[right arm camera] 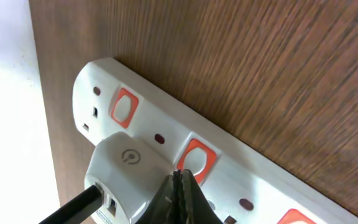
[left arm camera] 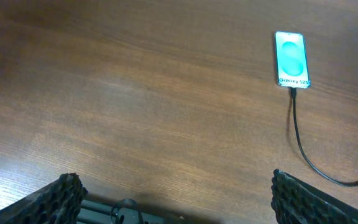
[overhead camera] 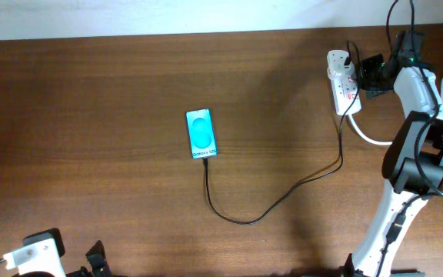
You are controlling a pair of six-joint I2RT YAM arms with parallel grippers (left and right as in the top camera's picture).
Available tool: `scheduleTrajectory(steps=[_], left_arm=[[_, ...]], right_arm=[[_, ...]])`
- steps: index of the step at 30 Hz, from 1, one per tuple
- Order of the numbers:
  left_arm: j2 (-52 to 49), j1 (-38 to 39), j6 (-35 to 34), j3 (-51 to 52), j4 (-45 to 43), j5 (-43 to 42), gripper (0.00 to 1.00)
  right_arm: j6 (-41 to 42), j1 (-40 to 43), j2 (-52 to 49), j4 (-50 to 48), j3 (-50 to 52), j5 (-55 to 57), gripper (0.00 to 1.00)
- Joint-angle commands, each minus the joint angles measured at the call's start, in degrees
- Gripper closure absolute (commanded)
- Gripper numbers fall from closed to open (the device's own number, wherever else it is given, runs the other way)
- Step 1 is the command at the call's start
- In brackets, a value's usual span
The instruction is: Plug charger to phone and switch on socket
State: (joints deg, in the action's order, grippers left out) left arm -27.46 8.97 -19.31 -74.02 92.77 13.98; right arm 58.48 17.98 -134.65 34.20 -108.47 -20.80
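**One phone, one cable, one strip**

Left to right on the brown surface (overhead camera: 91, 92) we count: left fingers (left arm camera: 61, 196) spread wide apart, holding nothing. One phone (overhead camera: 201, 133) sits mid-surface, long axis running far-to-near, "Galaxy S25" end toward the near edge. One black charger (overhead camera: 283, 196) meets that end, then loops right to a white plug (right arm camera: 123, 168) in the one socket (overhead camera: 341, 81) at far right. The socket lies roughly parallel to the phone, three red switches (right arm camera: 124, 106) showing. Right fingers (right arm camera: 179, 199) are pressed together, tips right beside the middle switch (right arm camera: 197, 158).
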Motion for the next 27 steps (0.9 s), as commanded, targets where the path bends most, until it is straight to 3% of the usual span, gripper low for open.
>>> scheduleTrajectory(steps=[1, 27], left_arm=[[0.35, -0.13, -0.76, -0.04, -0.07, 0.42, 0.01], [0.35, -0.13, -0.76, -0.04, -0.07, 0.42, 0.01]], right_arm=[[0.50, -1.84, -0.11, -1.40, 0.17, 0.24, 0.96], [3.13, -3.02, -5.62, 3.30, 0.57, 1.20, 0.96]])
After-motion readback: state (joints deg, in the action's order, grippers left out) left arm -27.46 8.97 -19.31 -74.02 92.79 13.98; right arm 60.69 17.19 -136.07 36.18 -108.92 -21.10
